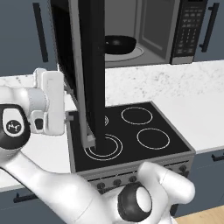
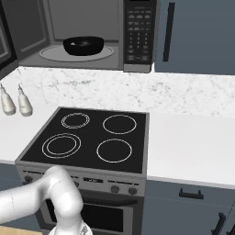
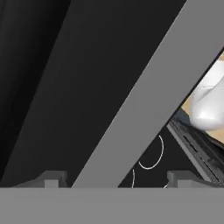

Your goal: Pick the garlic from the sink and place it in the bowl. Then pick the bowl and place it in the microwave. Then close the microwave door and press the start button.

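Microwave door (image 1: 89,70) stands swung out over the stove (image 1: 131,131). Gripper (image 3: 116,180) sits close against the door's grey trim, jaws wide apart, gripping nothing. Bowl (image 2: 83,45) rests on the turntable inside the microwave (image 2: 114,34), well beyond the gripper; a pale speck, probably the garlic (image 2: 84,44), lies in it.

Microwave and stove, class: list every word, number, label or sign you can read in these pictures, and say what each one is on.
No text can be read.
Microwave keypad panel: rows of pale marks on the buttons, too small and blurred to read.
Stove: white burner rings only, no words; the front knobs carry no readable marks.
Robot arm joint: a small white logo mark, no readable letters.
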Robot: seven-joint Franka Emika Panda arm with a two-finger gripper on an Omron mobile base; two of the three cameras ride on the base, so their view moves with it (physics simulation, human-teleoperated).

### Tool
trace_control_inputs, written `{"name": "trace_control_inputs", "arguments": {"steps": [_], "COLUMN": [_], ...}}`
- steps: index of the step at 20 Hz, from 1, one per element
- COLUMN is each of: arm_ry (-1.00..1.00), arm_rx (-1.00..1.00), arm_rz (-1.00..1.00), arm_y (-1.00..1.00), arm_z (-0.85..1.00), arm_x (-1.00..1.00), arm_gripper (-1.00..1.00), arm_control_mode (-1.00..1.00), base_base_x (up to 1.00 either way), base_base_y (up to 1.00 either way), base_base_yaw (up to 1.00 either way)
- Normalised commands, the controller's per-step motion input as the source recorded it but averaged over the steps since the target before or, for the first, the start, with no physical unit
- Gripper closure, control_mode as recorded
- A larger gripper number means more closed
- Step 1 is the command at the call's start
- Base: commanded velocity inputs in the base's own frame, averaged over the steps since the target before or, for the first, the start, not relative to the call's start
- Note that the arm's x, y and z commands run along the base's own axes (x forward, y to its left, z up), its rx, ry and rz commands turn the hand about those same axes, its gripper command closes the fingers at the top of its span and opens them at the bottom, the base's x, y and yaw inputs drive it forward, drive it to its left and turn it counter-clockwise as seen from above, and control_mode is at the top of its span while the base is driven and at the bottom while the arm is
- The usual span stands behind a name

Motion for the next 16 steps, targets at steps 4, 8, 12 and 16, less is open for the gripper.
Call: {"name": "trace_control_inputs", "arguments": {"steps": [4,8,12,16], "arm_ry": [-0.09,-0.09,-0.02,0.0], "arm_rx": [0.0,0.0,0.0,0.0], "arm_rz": [0.0,0.01,0.07,0.13], "arm_y": [-1.0,-1.0,-1.0,-1.0], "arm_z": [0.21,0.19,0.14,0.16], "arm_x": [0.4,0.56,0.93,1.0], "arm_gripper": [-1.0,-1.0,-1.0,-1.0], "arm_control_mode": [-1.0,-1.0,-1.0,-1.0], "base_base_x": [0.0,0.0,0.0,0.0], "base_base_y": [0.0,0.0,0.0,0.0], "base_base_yaw": [0.0,0.0,0.0,0.0]}}
